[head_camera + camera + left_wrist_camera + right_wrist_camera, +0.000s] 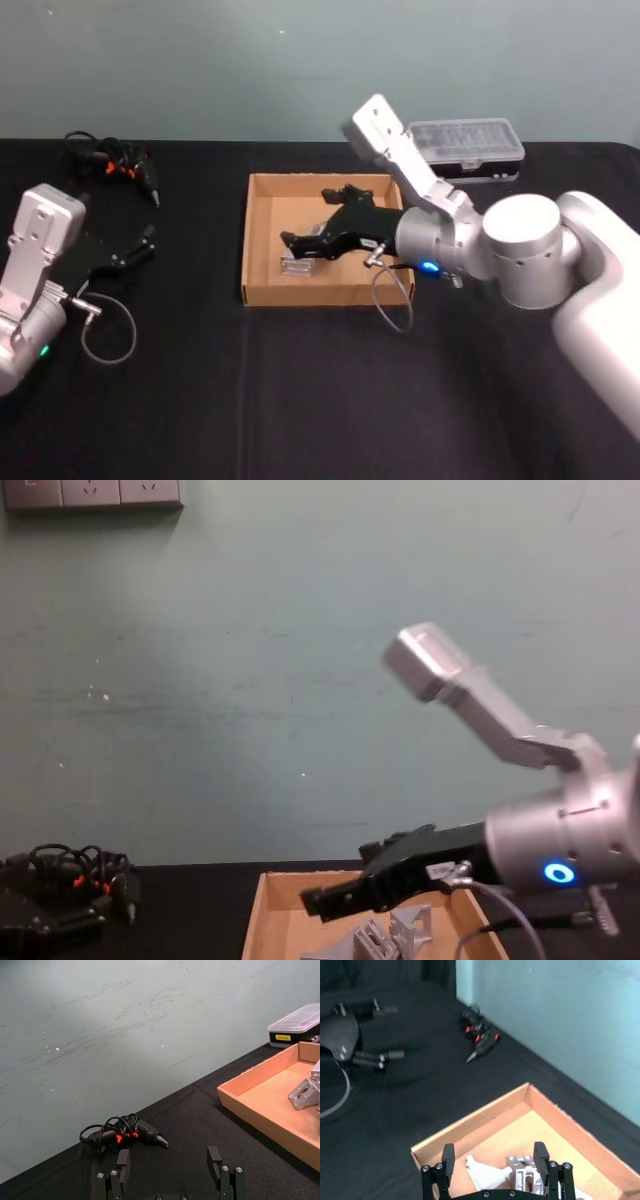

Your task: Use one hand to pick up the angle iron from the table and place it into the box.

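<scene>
Right gripper (494,1160) sat over the box (475,1122) with its fingers (448,1156) spread apart and nothing between them — the angle iron (487,1176) lay just below and ahead of the tips, on the box floor. In the right wrist view there was clear cardboard between the pads and the metal, so I judged the part was resting in the box, not held.

A second grey bracket (526,1180) lay touching or just beside the first one, toward the other fingertip. I couldn't tell which of the two was the task's piece, and the long axis of either was hard to call — the nearer one seemed to run roughly across the gap between the fingers.

From the head view the right gripper (318,242) pointed toward the box wall nearest the left arm, with the grey parts (300,264) under its tips. The chest view agreed: fingertips above, brackets (392,932) lower, a visible gap.

Farther out, the left gripper (130,250) was held still above the table (300,400) well apart from the box, fingers (123,1164) open and empty.

Judgement: placing looked done, and the relation that mattered next was straight up — the part lay directly beneath the open fingers, so a lift clear wouldn't snag it.
</scene>
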Available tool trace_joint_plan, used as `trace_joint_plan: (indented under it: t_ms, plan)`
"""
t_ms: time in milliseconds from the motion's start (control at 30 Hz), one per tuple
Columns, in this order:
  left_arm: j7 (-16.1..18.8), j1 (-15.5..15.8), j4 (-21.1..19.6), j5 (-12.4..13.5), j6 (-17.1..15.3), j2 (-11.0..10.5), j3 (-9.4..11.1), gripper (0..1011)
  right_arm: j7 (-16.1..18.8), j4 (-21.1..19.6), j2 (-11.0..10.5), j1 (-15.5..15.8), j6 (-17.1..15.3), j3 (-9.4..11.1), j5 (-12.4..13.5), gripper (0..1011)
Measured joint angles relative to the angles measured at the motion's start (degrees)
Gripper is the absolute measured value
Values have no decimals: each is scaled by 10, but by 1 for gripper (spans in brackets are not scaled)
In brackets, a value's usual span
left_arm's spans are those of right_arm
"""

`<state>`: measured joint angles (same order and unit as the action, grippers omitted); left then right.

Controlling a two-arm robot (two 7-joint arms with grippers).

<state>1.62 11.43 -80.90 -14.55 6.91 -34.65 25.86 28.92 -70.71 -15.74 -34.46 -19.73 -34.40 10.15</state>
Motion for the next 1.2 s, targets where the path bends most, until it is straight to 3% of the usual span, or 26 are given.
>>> trace_joint_plan:
  t_ms: [200, 300, 633, 900, 1200]
  plan:
    - [0, 0, 0, 0, 0, 0, 0, 1011, -45, -88, -23, 75, 29, 46, 18, 1004]
    - [0, 0, 0, 0, 0, 0, 0, 1011, -81, -125, -29, 123, 59, 76, 24, 1004]
    - [0, 0, 0, 0, 0, 0, 0, 1011, -178, -165, -16, 222, 153, 136, 6, 1004]
    - [0, 0, 0, 0, 0, 0, 0, 1011, -230, -156, 4, 260, 213, 161, -23, 1004]
    - [0, 0, 0, 0, 0, 0, 0, 1011, -239, -150, 10, 266, 215, 167, -29, 1004]
